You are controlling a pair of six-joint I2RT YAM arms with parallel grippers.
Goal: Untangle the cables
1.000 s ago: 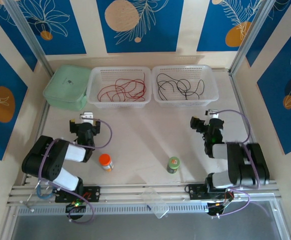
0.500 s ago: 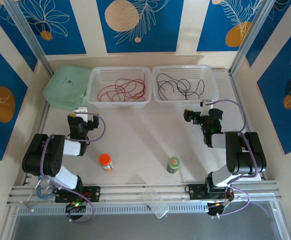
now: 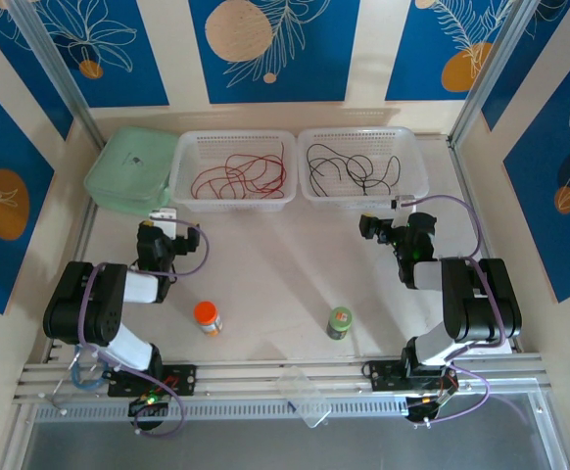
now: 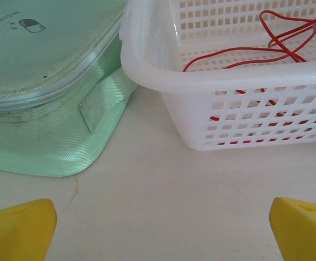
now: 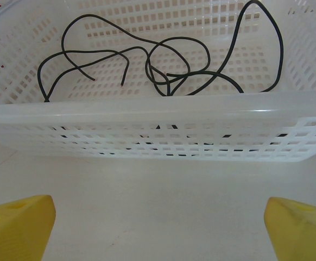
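Red cables [image 3: 236, 178] lie in a basket [image 4: 163, 76] beyond the left hand [image 4: 160, 228], wide open and empty; black cables [image 5: 166, 81] beyond the right hand [image 5: 158, 228], likewise open, empty.

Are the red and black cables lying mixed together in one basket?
No, the red cables lie in the left basket, while the black cables lie apart in the right basket.
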